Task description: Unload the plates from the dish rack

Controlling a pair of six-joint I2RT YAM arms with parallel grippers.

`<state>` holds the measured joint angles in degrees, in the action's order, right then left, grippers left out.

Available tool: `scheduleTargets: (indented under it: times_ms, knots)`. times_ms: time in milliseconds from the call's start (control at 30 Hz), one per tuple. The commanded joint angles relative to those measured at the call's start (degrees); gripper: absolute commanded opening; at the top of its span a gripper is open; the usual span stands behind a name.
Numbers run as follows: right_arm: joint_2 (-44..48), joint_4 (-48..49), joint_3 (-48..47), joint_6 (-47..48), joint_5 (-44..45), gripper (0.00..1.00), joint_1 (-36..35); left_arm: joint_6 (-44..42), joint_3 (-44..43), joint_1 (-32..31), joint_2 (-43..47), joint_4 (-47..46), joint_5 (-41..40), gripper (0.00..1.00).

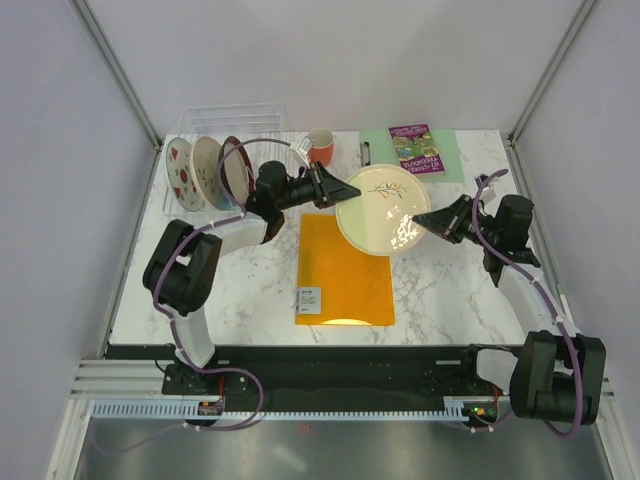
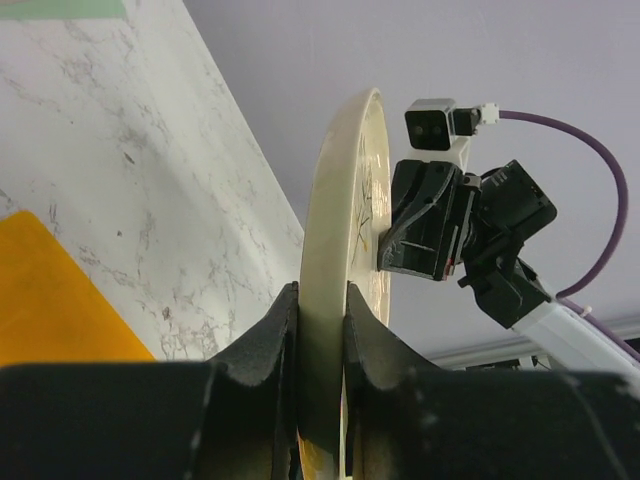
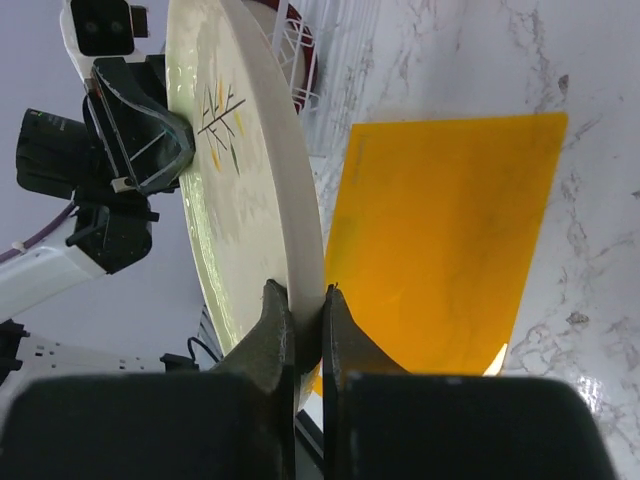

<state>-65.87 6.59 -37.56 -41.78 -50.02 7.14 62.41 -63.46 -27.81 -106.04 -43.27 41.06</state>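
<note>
The cream plate with the twig mark hangs flat above the table's middle, held at both edges. My left gripper is shut on its left rim, and my right gripper is shut on its right rim. The left wrist view shows the plate edge-on between my left gripper's jaws. The right wrist view shows the plate in my right gripper. The clear dish rack at the back left holds three upright plates: white with red marks, cream and pale blue, and beige with a maroon rim.
An orange folder lies on the marble table under the plate's near left. An orange mug stands right of the rack. A green clipboard with a purple booklet lies at the back right.
</note>
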Motion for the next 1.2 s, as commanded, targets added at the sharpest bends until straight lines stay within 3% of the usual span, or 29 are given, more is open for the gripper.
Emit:
scheduleTargets:
  times_ms: [0,133,233,300,333,433,467,500,567,667,967,1167]
  knots:
    - [-0.40,16.68,2.40,-6.19,-4.03,0.00,-1.16,4.21,-2.90,-1.63,1.80,-8.06,3.15,0.02]
    - [0.03,18.29,2.58,-7.70,-2.73,0.00,-0.55,2.89,-2.54,-1.63,2.07,-6.75,4.55,0.03]
    - [1.61,11.82,0.65,-4.99,0.08,0.00,0.59,1.49,-3.07,-1.54,1.89,-4.20,6.31,0.25]
    - [2.84,8.46,-0.92,-2.52,1.24,0.00,2.44,-2.10,-2.90,-1.54,2.41,-0.97,5.79,0.34]
    - [3.28,6.61,-1.28,-2.17,1.59,0.00,4.18,-6.38,-2.90,-1.54,3.63,4.19,5.09,0.52]
    - [4.52,2.21,-3.22,-0.32,2.21,0.00,8.49,-17.09,-3.07,-1.54,7.05,19.19,-0.52,0.72]
    - [4.69,1.24,-3.66,0.46,2.56,0.00,9.64,-20.28,-3.85,-1.63,7.94,23.27,-2.72,0.91]
    - [4.78,0.28,-4.09,0.82,3.08,0.00,10.61,-23.01,-4.21,-1.63,9.00,26.62,-7.35,0.97]
    - [4.61,-2.36,-4.45,1.61,4.75,0.00,12.55,-29.85,-4.48,-1.63,12.24,35.57,-12.73,1.00]
    - [3.03,-5.61,-4.89,3.89,7.74,0.00,14.39,-35.50,-2.90,-1.63,17.77,41.67,-22.49,1.00]
    - [-6.01,-11.51,-3.93,7.76,14.07,0.00,17.30,-44.39,5.10,-1.63,35.36,48.61,-47.35,1.00]
    - [-10.76,-10.81,-2.35,8.56,16.09,0.00,17.30,-47.03,6.95,-1.54,39.86,51.00,-54.15,1.00]
